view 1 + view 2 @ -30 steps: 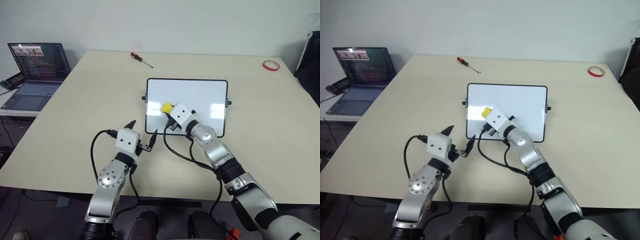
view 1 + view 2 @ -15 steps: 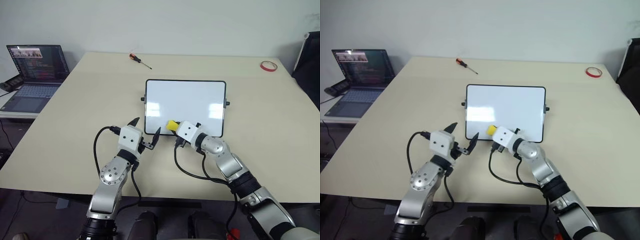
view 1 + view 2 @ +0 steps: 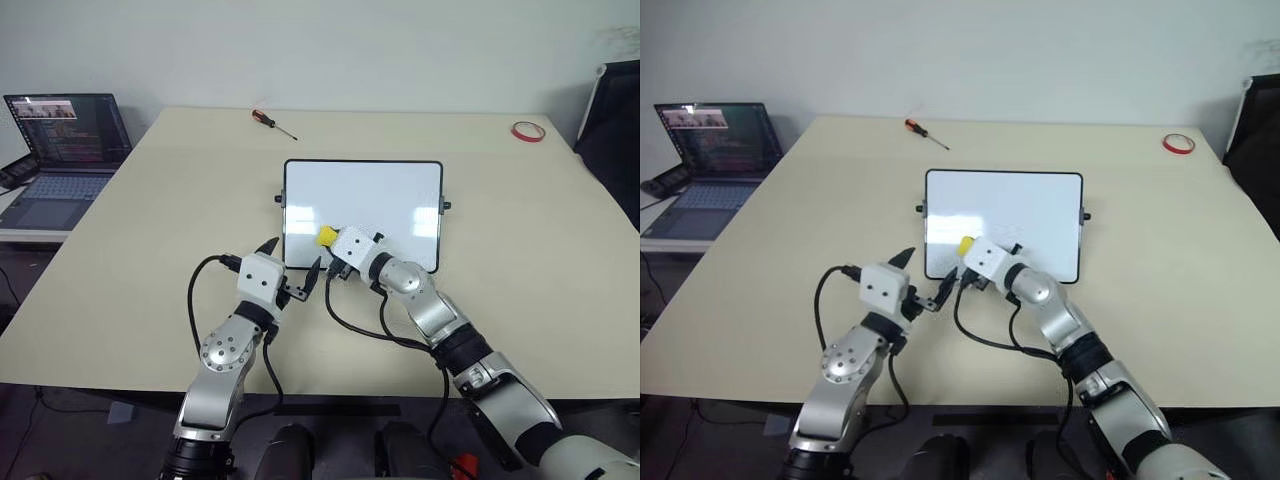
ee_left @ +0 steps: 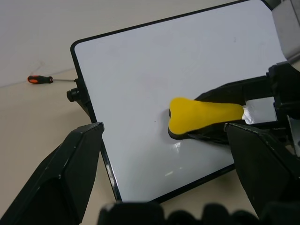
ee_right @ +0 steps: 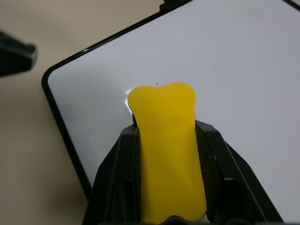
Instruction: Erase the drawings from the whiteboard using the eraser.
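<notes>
Yellow eraser (image 5: 168, 150) sits clamped in your right gripper (image 3: 330, 245), pressed on the whiteboard (image 3: 400, 190) near its corner. Your left gripper (image 3: 291, 270), just beside, hangs spread. No drawings visible; erasing looks finished.

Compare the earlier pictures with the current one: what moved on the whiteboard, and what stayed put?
The right claw, shut on the small bright yellow eraser block, swept from mid-board down to the lower edge of the black-framed rectangular whiteboard, then back up and left. Nothing was picked up or released. The left claw stayed open and still in front of the board; the board surface looks clean.
</notes>
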Motion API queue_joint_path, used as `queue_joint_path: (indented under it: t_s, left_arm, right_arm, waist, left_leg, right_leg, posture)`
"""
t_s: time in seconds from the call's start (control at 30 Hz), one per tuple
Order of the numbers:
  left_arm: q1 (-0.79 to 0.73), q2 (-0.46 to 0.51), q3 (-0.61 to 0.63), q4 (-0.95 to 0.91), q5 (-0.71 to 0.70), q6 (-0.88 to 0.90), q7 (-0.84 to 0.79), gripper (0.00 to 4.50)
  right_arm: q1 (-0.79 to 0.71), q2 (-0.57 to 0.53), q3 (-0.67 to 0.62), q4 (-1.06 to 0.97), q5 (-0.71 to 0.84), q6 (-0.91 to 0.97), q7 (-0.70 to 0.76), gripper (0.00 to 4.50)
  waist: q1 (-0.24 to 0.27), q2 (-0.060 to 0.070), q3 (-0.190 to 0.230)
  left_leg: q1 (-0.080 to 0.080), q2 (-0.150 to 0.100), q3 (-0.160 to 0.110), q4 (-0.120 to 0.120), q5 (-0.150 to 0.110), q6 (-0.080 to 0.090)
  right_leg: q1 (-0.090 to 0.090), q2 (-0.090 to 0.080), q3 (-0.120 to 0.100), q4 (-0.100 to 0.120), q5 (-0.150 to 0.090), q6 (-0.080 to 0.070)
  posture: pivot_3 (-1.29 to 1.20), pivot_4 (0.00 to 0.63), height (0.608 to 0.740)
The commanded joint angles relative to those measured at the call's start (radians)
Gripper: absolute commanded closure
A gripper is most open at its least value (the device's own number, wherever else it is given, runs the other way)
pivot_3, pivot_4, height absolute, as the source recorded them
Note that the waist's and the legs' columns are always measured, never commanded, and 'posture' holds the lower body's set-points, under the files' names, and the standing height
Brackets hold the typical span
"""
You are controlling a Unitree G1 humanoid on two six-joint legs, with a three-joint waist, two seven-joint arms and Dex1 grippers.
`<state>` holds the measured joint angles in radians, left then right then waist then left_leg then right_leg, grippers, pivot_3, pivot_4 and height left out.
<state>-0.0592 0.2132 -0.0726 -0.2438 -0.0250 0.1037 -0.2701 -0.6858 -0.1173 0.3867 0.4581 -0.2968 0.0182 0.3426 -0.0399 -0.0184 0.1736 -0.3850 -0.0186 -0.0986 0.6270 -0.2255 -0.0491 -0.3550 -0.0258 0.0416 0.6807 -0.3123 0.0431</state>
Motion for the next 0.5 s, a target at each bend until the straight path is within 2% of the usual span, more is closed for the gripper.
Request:
queue_joint_path:
  t_s: [0.03, 0.5]
  left_arm:
    - [-0.002, -0.004, 0.003, -0.048, 0.000, -0.002, 0.007, 0.00]
    - [-0.011, 0.006, 0.005, -0.040, -0.011, 0.003, -0.016, 0.00]
  right_arm:
    - [-0.027, 0.006, -0.008, 0.027, -0.019, -0.017, -0.028, 3.28]
    - [0.148, -0.148, -0.038, -0.175, -0.009, 0.030, 0.056, 3.28]
  waist:
    - [0.000, 0.000, 0.000]
    - [0.013, 0.000, 0.000]
  left_leg:
    - [0.000, 0.000, 0.000, 0.000, 0.000, 0.000]
    - [-0.001, -0.002, -0.002, -0.001, 0.000, 0.000]
  right_leg:
    - [0.000, 0.000, 0.000, 0.000, 0.000, 0.000]
    - [0.001, -0.003, -0.001, -0.002, 0.000, 0.000]
  posture:
    - [0.00, 0.150, 0.740]
    - [0.00, 0.150, 0.740]
